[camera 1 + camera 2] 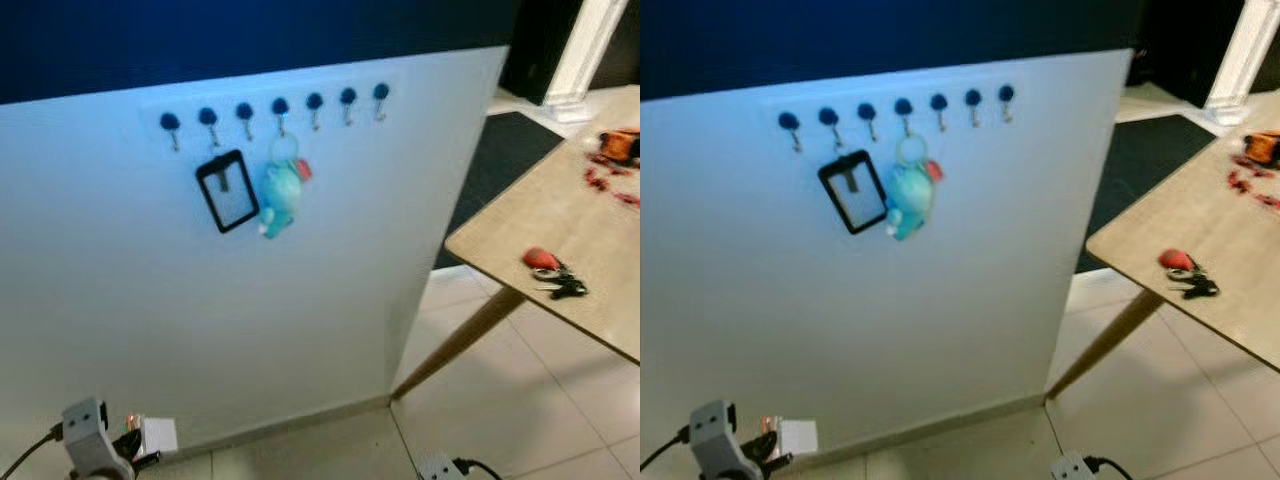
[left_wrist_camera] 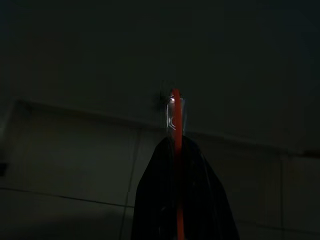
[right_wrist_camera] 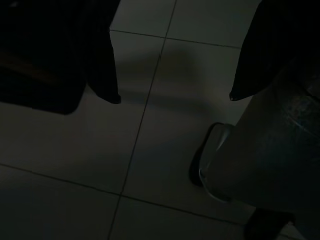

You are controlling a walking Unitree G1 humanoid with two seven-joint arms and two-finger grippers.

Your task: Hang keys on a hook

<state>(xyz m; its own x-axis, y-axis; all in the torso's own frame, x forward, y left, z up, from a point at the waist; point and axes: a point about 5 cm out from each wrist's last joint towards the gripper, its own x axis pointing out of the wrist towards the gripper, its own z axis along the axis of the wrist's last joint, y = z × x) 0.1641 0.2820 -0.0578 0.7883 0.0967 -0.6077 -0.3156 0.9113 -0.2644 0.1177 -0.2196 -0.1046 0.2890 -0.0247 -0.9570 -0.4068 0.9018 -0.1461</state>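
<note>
Left eye view: the keys with a red fob lie on the wooden bench, right of the white wall whose row of hooks carries a black card holder and a blue plush.

Left wrist view: the left tool, dim, seems closed on something thin and red.

Right wrist view: the right tool hangs wide apart above floor tiles.
</note>
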